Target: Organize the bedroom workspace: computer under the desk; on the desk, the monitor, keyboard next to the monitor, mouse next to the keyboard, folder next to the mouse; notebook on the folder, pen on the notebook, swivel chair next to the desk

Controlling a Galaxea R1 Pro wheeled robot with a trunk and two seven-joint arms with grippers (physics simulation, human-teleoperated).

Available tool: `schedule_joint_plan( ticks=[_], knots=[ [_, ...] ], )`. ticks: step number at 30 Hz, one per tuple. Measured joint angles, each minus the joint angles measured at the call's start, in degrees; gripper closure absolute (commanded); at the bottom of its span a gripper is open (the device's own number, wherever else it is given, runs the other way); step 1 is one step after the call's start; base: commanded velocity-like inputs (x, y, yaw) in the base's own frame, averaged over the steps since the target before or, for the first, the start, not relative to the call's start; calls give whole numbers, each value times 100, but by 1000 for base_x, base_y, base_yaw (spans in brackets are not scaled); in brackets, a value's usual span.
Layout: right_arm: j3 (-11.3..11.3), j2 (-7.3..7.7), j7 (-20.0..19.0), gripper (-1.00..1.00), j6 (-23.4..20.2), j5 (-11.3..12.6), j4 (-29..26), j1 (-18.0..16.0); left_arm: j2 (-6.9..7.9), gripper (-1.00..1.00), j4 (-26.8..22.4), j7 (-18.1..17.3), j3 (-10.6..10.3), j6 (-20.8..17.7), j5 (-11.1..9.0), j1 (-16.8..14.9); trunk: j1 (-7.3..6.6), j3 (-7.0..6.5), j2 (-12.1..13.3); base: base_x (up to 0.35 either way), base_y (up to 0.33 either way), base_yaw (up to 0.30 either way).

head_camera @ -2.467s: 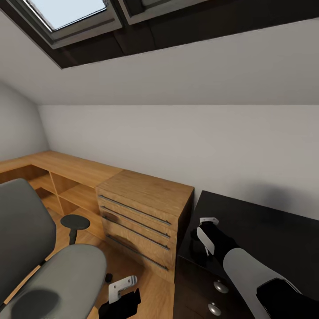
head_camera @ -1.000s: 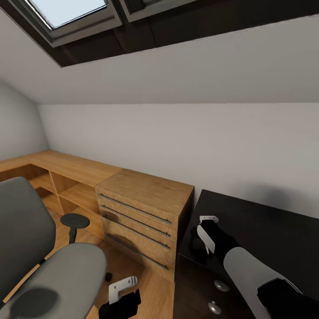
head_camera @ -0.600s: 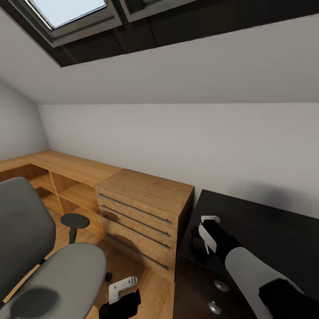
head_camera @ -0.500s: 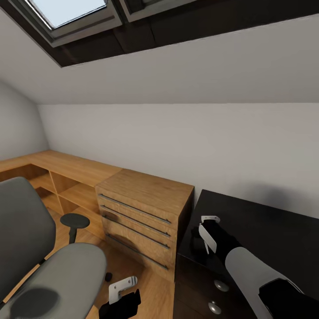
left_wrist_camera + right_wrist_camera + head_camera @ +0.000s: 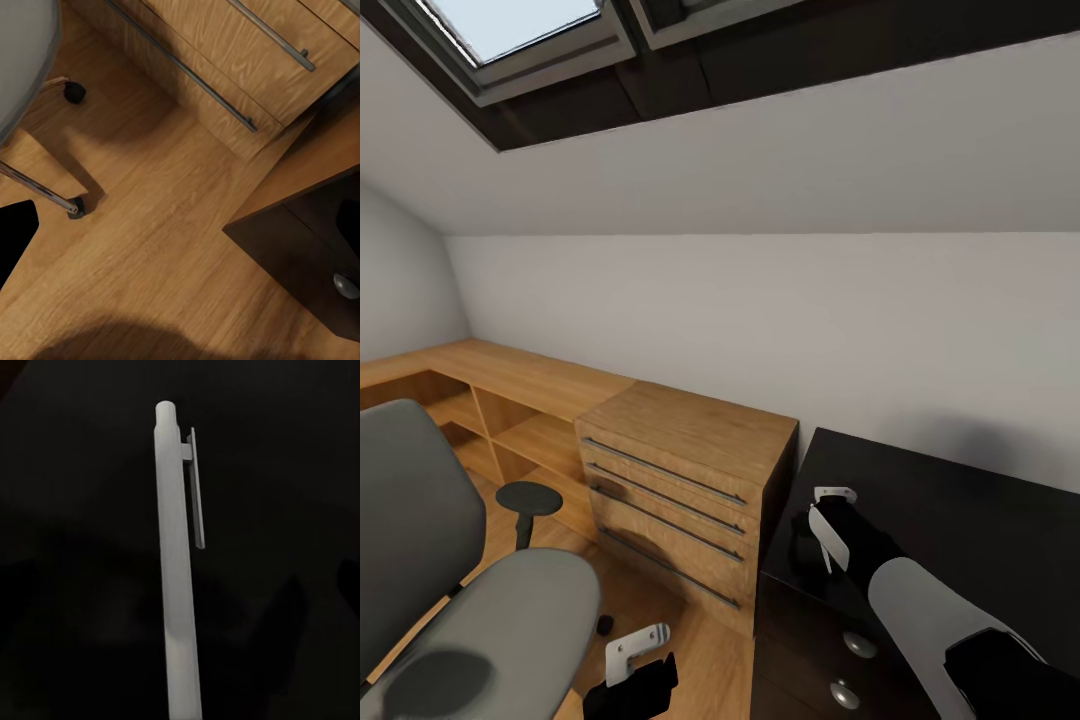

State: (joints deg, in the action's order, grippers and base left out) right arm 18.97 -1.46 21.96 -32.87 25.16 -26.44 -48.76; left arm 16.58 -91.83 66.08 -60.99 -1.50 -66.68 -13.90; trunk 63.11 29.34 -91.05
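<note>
Pen point(image 5: 178, 577), apparently under right pincer point(image 5: 828, 525)

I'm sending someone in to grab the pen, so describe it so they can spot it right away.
Find the black cabinet right of the wooden drawer unit. On its top, under the right gripper, lies the pen: a slim, plain white stick with a clip near one end, pale against the dark surface.

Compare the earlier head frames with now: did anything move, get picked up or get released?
The view shifted slightly, so the camera moved a touch. The right gripper edged a little along the black cabinet; the pen shows at it. Chair, wooden drawers and left gripper look unchanged. No visible pickup or release.
</note>
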Motion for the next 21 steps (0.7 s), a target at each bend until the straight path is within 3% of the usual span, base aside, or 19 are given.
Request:
schedule_joint_plan(
  ticks=[5, 11, 21],
  knots=[
    [3, 3, -76, -100, -5, -62, 6, -1, 0, -100, 5, 0, 0, 0, 0, 1, 0, 0, 0, 0, 0, 0],
    [2, 29, -673, -100, -52, -119, 29, -2, 0, -100, 5, 0, 1, 0, 0, 2, 0, 0, 0, 0, 0, 0],
    [0, 54, -801, -100, -63, -115, 30, -2, 0, -100, 6, 0, 1, 0, 0, 2, 0, 0, 0, 0, 0, 0]
  ],
)
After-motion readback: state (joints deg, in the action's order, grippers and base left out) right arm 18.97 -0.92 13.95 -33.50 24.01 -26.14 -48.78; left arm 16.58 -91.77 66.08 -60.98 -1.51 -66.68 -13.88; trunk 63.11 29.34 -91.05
